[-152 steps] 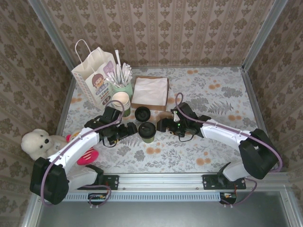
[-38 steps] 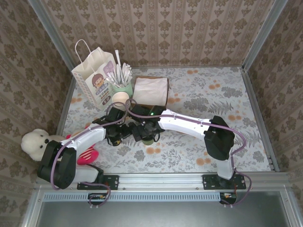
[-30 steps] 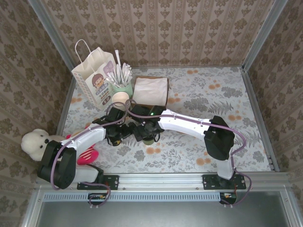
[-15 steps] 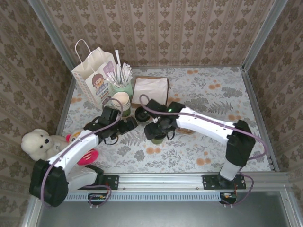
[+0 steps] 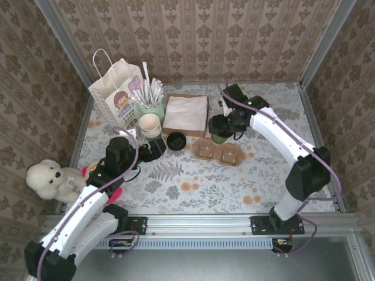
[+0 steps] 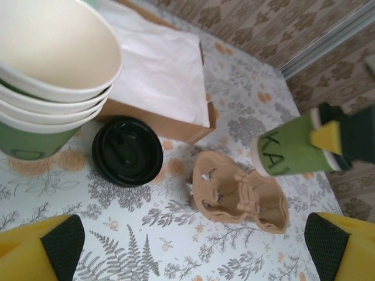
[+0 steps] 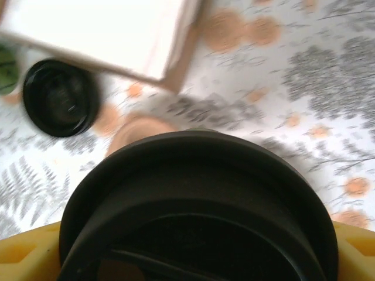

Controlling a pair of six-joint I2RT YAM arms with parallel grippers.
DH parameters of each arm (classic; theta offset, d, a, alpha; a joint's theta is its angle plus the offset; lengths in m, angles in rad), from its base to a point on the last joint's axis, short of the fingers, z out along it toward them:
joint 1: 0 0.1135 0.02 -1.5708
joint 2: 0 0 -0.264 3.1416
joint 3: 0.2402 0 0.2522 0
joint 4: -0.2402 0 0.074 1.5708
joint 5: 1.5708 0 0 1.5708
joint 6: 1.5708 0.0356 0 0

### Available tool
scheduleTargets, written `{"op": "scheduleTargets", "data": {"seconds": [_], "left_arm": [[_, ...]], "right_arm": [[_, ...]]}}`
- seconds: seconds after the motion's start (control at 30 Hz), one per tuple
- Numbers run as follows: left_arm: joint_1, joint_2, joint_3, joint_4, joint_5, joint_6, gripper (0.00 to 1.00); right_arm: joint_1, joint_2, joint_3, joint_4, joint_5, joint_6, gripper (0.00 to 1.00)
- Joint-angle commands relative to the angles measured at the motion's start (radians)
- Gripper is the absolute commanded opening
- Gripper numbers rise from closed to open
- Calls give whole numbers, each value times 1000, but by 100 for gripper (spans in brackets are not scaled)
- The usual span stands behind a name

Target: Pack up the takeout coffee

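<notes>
R gripper (image 5: 225,124) clamps takeout coffee (image 5: 219,130); pulp cup carrier (image 5: 221,152) just on its near side. L gripper (image 5: 153,149) jaws wide, w/ loose black lid (image 5: 176,140) just right of it.

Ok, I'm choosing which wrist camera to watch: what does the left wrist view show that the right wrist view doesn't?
Left wrist: the green side of the takeout coffee, tilted, beside the cardboard cup carrier, plus the cream rims of the stacked cups. Right wrist: the coffee's black lid up close, gripped in the jaws of the right gripper. Both: the loose black lid and the napkin box.
</notes>
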Motion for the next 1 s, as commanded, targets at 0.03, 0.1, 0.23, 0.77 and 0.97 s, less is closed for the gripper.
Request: {"op": "scheduleTargets", "data": {"seconds": [0.03, 0.1, 0.23, 0.77, 0.97], "left_arm": [[9, -89, -48, 60, -29, 52, 100], [8, -116, -62, 70, -23, 59, 100], [8, -171, -77, 25, -86, 64, 100], [13, -163, -73, -68, -106, 67, 100], [41, -135, -71, -62, -97, 49, 100]], "right_arm": [[-56, 171, 167, -32, 86, -73, 80], [-70, 258, 259, -42, 89, -81, 80], [-82, 447, 495, -106, 140, -88, 79], [-98, 784, 914, -225, 146, -34, 80], [-99, 805, 914, -194, 135, -5, 83]]}}
